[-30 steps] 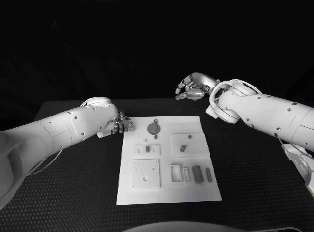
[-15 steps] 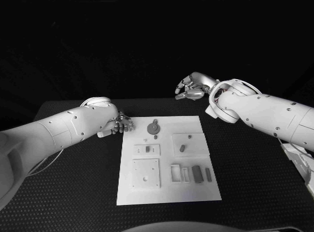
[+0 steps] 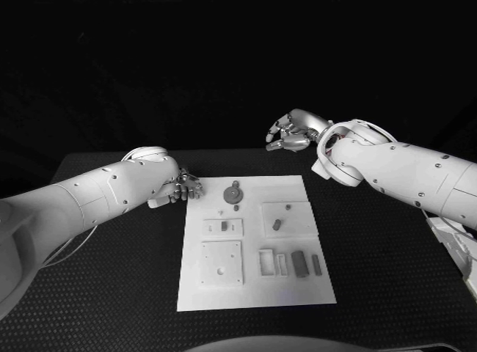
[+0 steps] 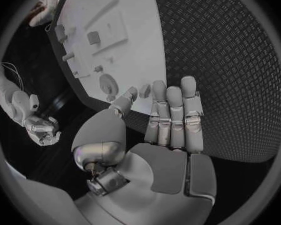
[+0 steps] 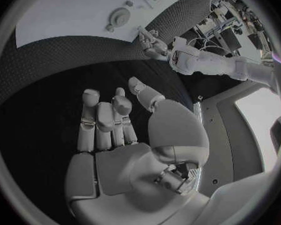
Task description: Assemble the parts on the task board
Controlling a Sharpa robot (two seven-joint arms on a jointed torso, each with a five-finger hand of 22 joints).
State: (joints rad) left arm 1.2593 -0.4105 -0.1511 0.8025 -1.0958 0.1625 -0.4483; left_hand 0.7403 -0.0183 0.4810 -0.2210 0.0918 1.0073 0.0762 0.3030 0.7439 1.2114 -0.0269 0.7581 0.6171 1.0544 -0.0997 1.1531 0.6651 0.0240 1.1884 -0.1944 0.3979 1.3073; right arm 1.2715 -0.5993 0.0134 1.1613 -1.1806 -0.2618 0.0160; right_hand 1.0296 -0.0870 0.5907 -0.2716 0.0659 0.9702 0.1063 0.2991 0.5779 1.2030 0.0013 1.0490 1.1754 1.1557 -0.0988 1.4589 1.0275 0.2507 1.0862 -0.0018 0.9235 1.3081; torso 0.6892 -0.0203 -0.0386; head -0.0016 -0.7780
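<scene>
While nothing is yet held, the left hand (image 3: 183,187) rests low at the board's far-left corner region, its fingers stretched out side by side and empty, as the left wrist view shows (image 4: 168,130). From that hand, the white task board (image 3: 255,293) lies toward three o'clock in the head view, its long axis running from twelve to six. Just beside the left fingertips, at about three o'clock from them, sits the round disc part (image 3: 232,193) at the board's far end; a small piece between the left thumb and fingers is nearer still. Further along the board toward six o'clock lie a small square plate with a peg (image 3: 224,226), a second plate (image 3: 282,218) to its right, and a row of narrow bars (image 3: 299,262) near the board's right edge. The right hand (image 3: 289,136) hangs well apart, raised beyond the board's far edge at about one o'clock from the disc, fingers loosely apart and holding nothing (image 5: 115,135). Judging from this layout, the left hand is much the nearer, and a short reach toward three o'clock would bring it onto the disc.
</scene>
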